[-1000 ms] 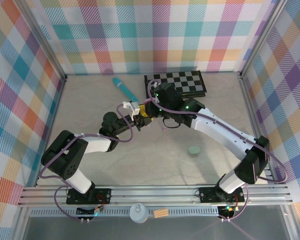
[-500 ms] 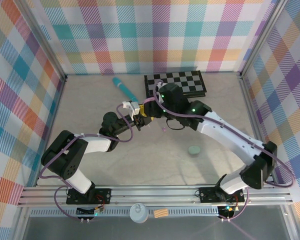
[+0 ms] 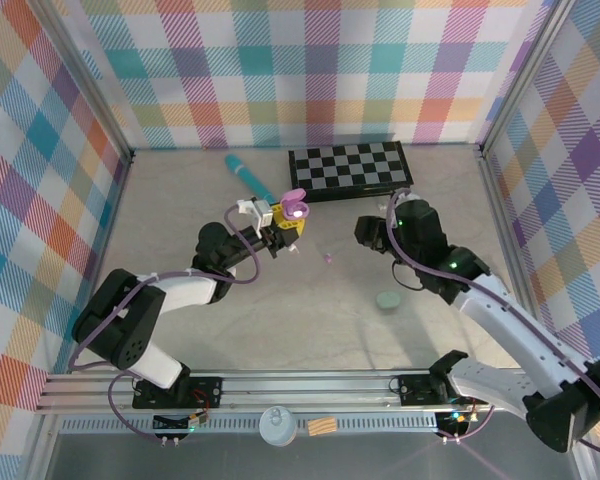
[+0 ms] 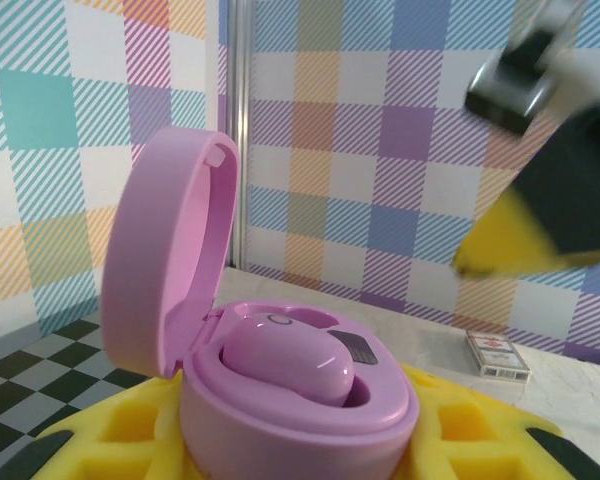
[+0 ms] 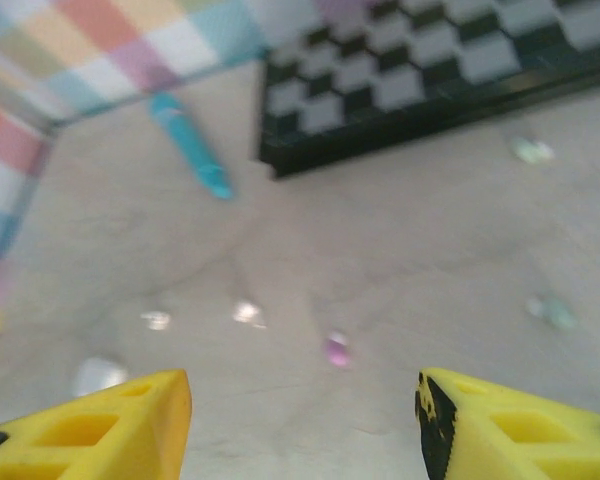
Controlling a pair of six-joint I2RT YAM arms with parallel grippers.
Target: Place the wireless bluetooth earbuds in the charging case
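We see plaid walls (image 3: 300, 70) in pastel checks across the top and down both sides of the frame, a pale mottled floor (image 3: 300, 335) in the middle, and a metal rail (image 3: 310, 390) along the bottom edge.

No legible text; red print on small box (image 4: 498, 356) too blurred.

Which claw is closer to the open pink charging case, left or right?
Left. The left claw grips the pink charging case from both sides; the right claw hangs open over the table, well apart to its right.
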